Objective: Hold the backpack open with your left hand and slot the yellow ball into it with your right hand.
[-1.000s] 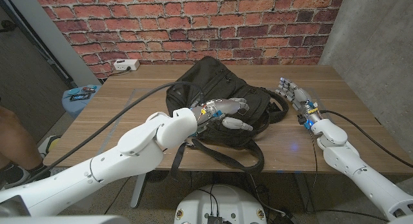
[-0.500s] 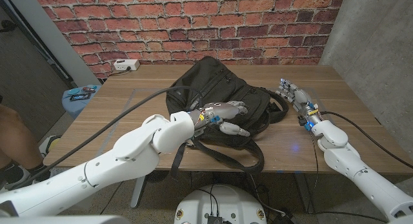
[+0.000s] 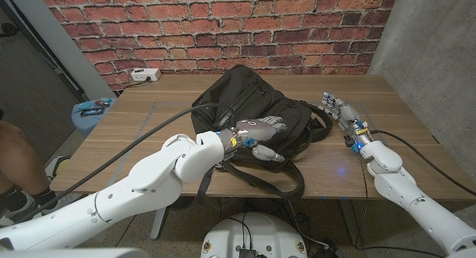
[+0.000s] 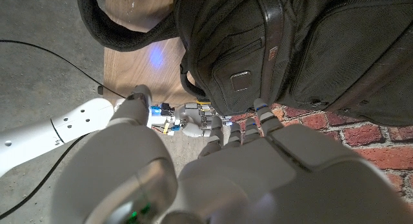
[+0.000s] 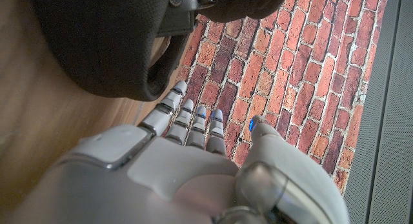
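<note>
Black backpack (image 3: 253, 113) (slumped) mid-table

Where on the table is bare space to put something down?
Bare wood lies left of the backpack, up to the white power strip, and behind the right hand toward the wall. The middle is crowded: the left hand over the backpack, straps at the front edge.

no readable text, labels or signs

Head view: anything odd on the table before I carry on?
One thing: I see no yellow ball on the table. The right hand waits open and holds nothing beside the backpack, with the left hand over it.
</note>
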Robot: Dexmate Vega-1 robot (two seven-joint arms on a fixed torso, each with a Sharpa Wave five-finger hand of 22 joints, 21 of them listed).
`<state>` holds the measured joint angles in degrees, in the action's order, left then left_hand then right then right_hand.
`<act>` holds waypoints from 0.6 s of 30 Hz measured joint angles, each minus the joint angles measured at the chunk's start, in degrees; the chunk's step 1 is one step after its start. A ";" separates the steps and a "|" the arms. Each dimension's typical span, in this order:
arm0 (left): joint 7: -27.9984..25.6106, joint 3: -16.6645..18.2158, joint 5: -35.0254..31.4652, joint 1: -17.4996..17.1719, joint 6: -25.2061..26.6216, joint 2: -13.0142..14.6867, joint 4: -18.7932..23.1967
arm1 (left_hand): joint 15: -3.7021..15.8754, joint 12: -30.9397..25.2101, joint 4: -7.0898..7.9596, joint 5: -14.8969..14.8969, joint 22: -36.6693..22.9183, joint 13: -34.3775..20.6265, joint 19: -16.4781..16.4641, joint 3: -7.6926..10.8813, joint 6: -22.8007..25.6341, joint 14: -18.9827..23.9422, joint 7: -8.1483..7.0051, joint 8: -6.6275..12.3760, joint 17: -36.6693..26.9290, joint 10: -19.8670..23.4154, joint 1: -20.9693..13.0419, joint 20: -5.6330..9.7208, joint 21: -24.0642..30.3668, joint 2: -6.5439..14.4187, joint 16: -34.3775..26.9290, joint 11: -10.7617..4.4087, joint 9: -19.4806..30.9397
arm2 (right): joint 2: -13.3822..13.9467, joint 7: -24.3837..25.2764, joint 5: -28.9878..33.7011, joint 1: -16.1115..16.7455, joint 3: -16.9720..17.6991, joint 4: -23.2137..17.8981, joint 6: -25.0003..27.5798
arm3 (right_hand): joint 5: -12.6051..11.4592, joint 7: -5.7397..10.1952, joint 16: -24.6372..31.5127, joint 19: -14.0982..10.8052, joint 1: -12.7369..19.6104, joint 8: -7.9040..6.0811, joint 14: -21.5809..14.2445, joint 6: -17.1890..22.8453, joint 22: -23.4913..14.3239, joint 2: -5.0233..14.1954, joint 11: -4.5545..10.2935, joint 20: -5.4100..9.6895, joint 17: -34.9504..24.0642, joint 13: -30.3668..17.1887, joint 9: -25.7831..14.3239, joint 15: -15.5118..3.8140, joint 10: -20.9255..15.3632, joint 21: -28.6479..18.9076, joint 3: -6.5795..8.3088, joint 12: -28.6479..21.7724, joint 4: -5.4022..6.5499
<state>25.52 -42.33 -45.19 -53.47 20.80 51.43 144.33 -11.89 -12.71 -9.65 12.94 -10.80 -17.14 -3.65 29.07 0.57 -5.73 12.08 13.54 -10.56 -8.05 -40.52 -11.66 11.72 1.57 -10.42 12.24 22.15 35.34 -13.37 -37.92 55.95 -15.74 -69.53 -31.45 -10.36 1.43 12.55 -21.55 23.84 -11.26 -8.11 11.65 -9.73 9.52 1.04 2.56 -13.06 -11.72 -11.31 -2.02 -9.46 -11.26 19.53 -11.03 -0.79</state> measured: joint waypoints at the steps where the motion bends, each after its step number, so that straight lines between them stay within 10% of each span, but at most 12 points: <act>1: 0.40 0.05 -0.48 -0.06 -0.18 -0.19 0.01 | -0.19 0.00 0.02 0.08 0.00 -0.03 0.09 -0.02 -0.39 -0.23 0.01 0.22 0.00 -0.06 -0.44 0.09 0.00 0.11 0.00 -0.06 0.19 | 0.00 -0.07 -0.05 0.00 0.01 0.10 -0.05 | 0.00 0.00 0.00 0.00 0.00 0.00 0.00 0.00 0.00 0.00 0.00 0.00 0.00 0.00 0.00 0.00 0.00 0.00 0.00 0.00 0.00; 18: 6.95 0.11 -6.23 0.60 -1.79 -2.25 -1.16 | -0.29 -1.15 0.98 1.69 0.00 -1.72 2.14 -4.14 -3.56 -2.17 -0.10 0.36 0.01 -1.69 -7.16 0.09 0.43 1.77 0.00 0.14 1.96 | -0.95 -1.15 -0.88 -1.11 0.04 2.47 -0.48 | 0.00 0.00 0.00 0.00 0.00 0.00 0.00 0.00 0.00 0.00 0.00 0.00 0.00 0.00 0.00 0.00 0.00 0.00 -0.25 0.00 -0.24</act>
<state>32.48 -42.22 -51.43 -52.87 19.01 49.18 143.17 -12.18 -13.86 -8.67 14.64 -10.79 -18.86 -1.51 24.93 -3.00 -7.91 11.97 13.90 -10.55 -9.74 -47.68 -11.56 12.16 3.34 -10.42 12.38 24.11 34.39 -14.52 -38.80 54.84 -15.71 -67.05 -31.94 -10.36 1.43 12.55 -21.55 23.84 -11.26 -8.11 11.65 -9.73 9.52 1.04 2.56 -13.06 -11.72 -11.31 -2.02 -9.47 -11.26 19.28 -11.03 -1.03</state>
